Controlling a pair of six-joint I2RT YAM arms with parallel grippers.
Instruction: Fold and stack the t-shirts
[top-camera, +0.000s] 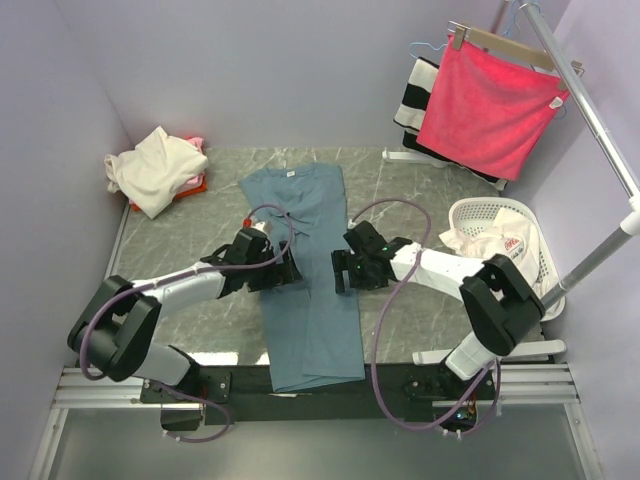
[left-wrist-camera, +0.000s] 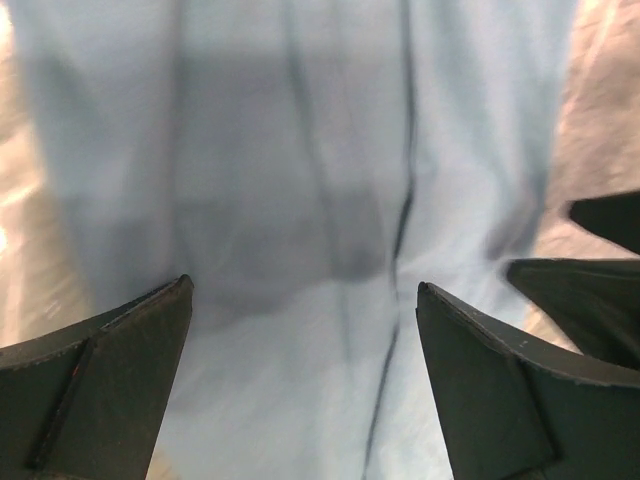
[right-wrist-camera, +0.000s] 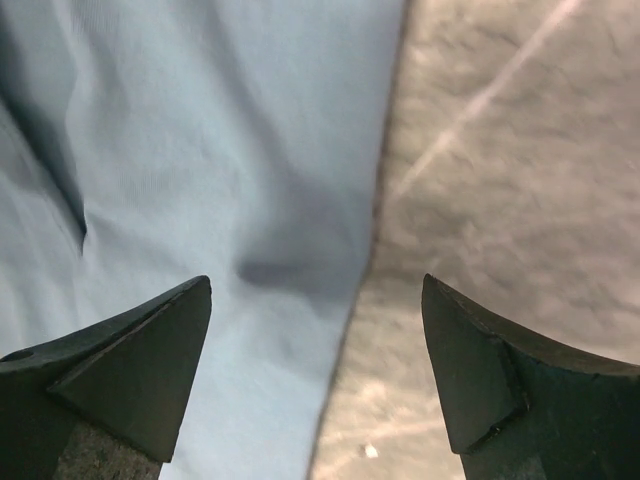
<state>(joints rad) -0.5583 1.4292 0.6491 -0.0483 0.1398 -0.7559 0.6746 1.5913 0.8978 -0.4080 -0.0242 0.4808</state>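
The blue-grey t-shirt (top-camera: 315, 300) lay flat on the table (top-camera: 200, 230), folded into a long narrow strip with its collar at the far end. The left gripper (top-camera: 285, 270) hovered over the shirt's left part and the right gripper (top-camera: 342, 272) straddled its right edge. Both had their jaws spread wide and held nothing.

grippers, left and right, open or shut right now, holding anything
Left gripper: open, empty, over the dusty blue-grey cloth t-shirt.
Right gripper: open, empty, over that shirt's edge.
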